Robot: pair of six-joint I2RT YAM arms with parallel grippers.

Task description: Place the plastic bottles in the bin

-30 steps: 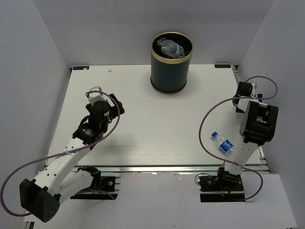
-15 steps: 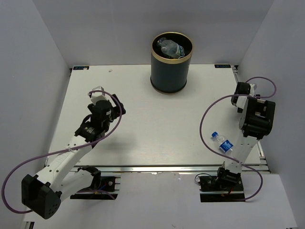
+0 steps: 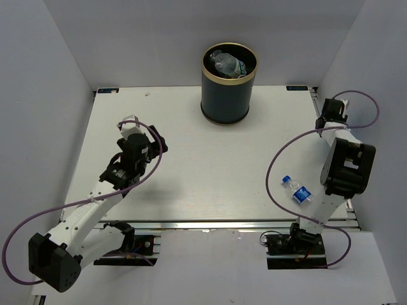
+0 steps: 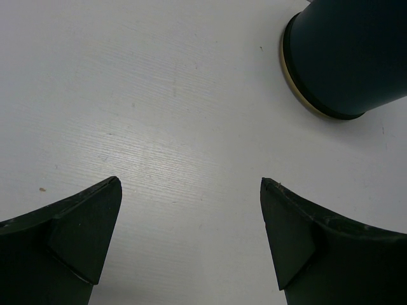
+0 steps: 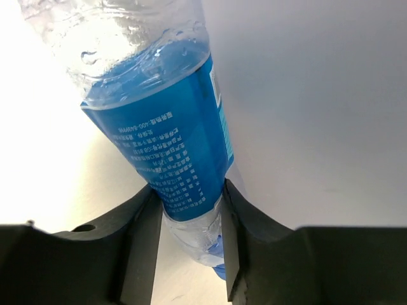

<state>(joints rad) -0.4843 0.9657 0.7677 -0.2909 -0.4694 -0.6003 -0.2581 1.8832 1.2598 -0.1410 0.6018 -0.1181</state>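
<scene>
blue-labelled water bottle [image 5: 159,140], clamped in right gripper [image 5: 186,216] by the table [image 3: 191,178] far right edge, well apart from bin [image 3: 226,101]: grasp step, next likely lift and carry above it; left gripper [image 4: 191,190] spread wide, empty; second bottle [image 3: 297,190] lying on table.

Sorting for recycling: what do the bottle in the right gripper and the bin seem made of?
Bottle: clear glossy plastic, see-through with droplets inside, blue printed label. Bin: possibly metal or hard plastic; matte navy wall, shiny gold rim.
</scene>
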